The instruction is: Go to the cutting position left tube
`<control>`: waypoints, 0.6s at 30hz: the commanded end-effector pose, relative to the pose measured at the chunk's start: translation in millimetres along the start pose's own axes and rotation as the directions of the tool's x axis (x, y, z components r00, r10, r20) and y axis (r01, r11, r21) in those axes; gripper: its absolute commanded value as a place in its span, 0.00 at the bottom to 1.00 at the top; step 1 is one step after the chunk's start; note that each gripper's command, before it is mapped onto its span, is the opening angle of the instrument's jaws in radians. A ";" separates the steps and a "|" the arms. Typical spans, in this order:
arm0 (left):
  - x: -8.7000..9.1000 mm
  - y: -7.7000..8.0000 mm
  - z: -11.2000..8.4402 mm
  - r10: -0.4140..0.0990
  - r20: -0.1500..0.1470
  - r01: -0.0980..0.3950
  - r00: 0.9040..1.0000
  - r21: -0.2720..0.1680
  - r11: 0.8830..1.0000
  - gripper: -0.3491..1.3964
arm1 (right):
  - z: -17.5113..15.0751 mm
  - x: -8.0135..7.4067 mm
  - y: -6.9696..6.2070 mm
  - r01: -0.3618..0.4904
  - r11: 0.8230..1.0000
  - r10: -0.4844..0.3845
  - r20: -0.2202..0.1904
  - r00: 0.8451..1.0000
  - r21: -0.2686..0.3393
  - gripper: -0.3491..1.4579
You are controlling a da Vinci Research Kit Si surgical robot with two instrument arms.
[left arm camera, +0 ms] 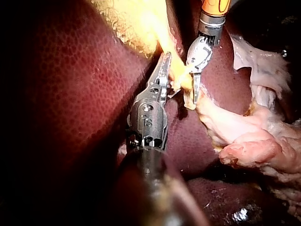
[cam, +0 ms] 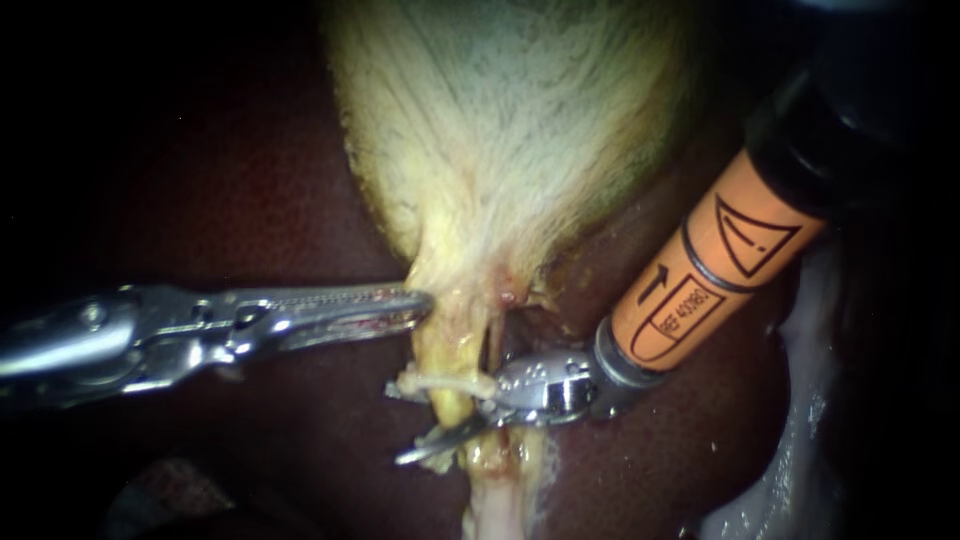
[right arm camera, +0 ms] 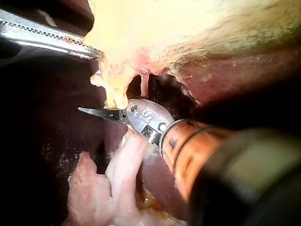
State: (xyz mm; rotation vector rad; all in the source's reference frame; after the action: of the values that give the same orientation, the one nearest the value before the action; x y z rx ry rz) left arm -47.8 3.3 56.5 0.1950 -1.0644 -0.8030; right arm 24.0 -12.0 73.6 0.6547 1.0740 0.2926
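The pale yellow gallbladder (cam: 510,120) narrows into two tubes. The left tube (cam: 450,350) is thick and yellow, and a pale band crosses it. The right tube (cam: 497,340) is thin. My right instrument (cam: 430,425), orange-sleeved, comes in from the upper right. Its blades stand open around the left tube below the band; one blade pokes out past the tube (right arm camera: 115,92) in the right wrist view. My left instrument (cam: 425,303) is shut on the edge of the gallbladder's neck, just above and left of the tubes.
Dark red liver (cam: 250,180) lies under and around everything. Pale pinkish loose tissue (left arm camera: 254,141) trails from the tubes beyond the blades, and a whitish fold (cam: 790,430) lies at the right under the orange shaft.
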 end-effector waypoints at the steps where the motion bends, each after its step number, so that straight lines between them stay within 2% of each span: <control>1: 0.0 0.0 0.0 -0.001 0.000 0.001 1.000 0.000 1.000 0.19 | 0.0 -0.1 0.0 -0.005 1.000 0.005 0.002 1.000 0.000 0.83; 5: -0.1 0.1 0.0 -0.001 0.000 0.001 1.000 0.000 1.000 0.19 | -0.1 -0.1 0.0 -0.046 0.999 0.046 0.001 0.999 0.000 0.78; 9: -0.1 0.1 0.0 -0.001 0.000 0.001 1.000 0.000 1.000 0.19 | -0.2 -0.4 -0.2 -0.109 0.994 0.109 0.000 0.994 -0.002 0.64; 11: 0.0 0.1 0.0 -0.001 0.000 0.001 1.000 0.000 1.000 0.19 | -0.3 -0.5 -0.2 -0.114 0.994 0.114 0.000 0.994 -0.001 0.40; 13: 0.0 0.1 0.0 -0.001 0.000 0.001 1.000 0.000 1.000 0.19 | -0.5 -0.6 -0.3 -0.120 0.993 0.120 0.018 0.993 -0.004 0.00; 16: 0.0 0.1 0.0 -0.001 0.000 0.001 1.000 0.000 1.000 0.19 | -0.7 -0.7 -0.2 -0.121 0.993 0.122 0.057 0.991 -0.016 0.00; 18: 0.0 0.1 0.0 -0.001 0.000 0.001 1.000 0.000 1.000 0.19 | -0.8 -0.8 -0.2 -0.121 0.992 0.122 0.064 0.990 -0.027 0.00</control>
State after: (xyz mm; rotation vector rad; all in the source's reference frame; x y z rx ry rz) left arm -47.7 3.4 56.6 0.1959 -1.0642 -0.8037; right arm 22.9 -12.3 73.8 0.7046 0.9676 0.3877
